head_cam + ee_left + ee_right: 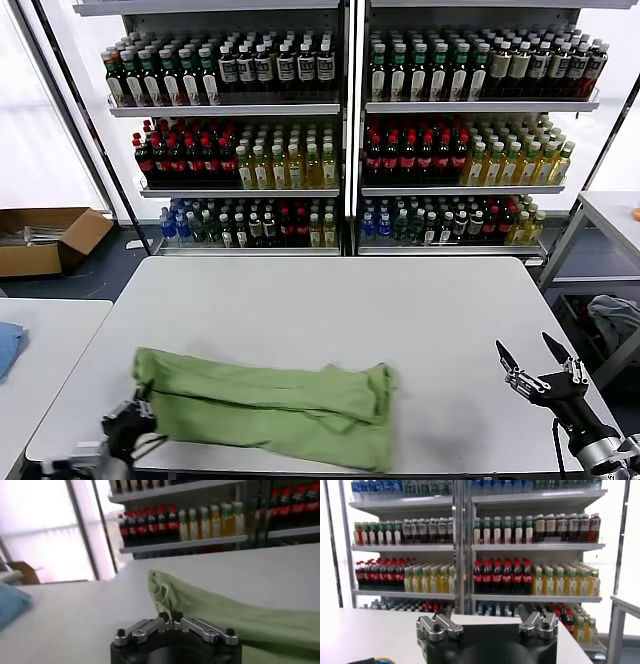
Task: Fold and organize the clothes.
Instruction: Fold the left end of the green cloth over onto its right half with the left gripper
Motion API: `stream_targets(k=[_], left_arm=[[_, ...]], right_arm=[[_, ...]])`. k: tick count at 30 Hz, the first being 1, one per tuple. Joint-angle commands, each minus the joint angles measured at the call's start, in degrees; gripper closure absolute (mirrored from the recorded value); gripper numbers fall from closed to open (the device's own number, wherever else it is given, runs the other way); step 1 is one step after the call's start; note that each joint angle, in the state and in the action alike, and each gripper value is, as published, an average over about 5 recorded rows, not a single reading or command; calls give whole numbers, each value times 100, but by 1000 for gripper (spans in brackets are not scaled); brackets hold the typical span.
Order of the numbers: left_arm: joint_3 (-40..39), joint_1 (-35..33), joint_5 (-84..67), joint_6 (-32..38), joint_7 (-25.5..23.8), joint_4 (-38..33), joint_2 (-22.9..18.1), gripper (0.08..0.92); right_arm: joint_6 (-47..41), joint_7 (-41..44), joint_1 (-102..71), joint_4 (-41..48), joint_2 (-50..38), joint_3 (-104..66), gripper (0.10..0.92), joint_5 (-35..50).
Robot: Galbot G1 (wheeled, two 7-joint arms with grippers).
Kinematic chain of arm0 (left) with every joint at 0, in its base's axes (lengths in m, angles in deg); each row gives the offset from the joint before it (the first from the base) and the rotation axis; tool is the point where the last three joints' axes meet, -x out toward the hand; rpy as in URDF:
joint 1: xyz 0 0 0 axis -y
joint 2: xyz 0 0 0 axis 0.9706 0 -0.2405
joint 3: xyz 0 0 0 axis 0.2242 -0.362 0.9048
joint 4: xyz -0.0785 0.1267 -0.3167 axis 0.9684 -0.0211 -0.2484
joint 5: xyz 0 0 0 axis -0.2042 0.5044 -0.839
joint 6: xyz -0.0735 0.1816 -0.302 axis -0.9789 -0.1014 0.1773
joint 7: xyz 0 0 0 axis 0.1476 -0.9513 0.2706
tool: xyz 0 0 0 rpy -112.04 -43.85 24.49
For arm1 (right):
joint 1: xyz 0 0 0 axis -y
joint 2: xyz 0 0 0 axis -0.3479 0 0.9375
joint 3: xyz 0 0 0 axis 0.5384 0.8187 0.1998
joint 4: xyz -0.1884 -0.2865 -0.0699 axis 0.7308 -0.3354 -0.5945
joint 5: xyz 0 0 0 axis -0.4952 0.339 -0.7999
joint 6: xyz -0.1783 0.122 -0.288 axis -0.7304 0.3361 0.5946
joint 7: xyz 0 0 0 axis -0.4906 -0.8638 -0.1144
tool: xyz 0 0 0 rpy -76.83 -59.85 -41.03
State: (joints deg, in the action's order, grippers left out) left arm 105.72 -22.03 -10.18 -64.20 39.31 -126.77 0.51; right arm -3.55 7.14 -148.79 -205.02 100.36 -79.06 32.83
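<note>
**Shirt handling: grip at left end**

The shirt lay in a long, loosely folded band across the near part of the worktop, its left end by the left tool. That tool was pinched tight on a bunched edge of the cloth (seen in the left wrist view). Right tool hung jaws wide over the near right corner, well apart from the shirt. Judged light, limp, prone to sag and wrinkle; best held at corners or hems, both ends together.

Bright, even daylight; windows glare white at upper left, the bottle shelves look soft, and the surface shows faint shadows.
</note>
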Motion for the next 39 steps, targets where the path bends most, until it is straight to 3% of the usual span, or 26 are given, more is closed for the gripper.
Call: stream_targets(k=[1, 4, 7, 11, 16, 27, 39], left_arm=[[2378, 453, -603, 74, -1083, 1439, 2001, 907], [2309, 466, -652, -5, -1087, 1095, 2068, 907], [1950, 450, -604, -84, -934, 346, 1839, 907], [1179, 470, -502, -245, -476, -741, 1436, 907], [35, 421, -434, -372, -52, -1484, 1181, 907], [-1692, -62, 763, -134, -104, -1344, 101, 907], [-2692, 166, 827, -369, 282, -863, -472, 907]], right_arm=[[-4, -4, 45, -54, -7, 65, 203, 31], [0, -3, 10, -101, -8, 55, 203, 40], [9, -2, -44, -130, -5, 8, 203, 52], [19, 1, -137, -161, -7, -55, 203, 62], [21, -1, -189, -198, 2, -89, 203, 54], [-9, -8, -189, -282, 71, -49, 203, 1], [-60, -24, -176, -327, 142, 49, 203, -96]])
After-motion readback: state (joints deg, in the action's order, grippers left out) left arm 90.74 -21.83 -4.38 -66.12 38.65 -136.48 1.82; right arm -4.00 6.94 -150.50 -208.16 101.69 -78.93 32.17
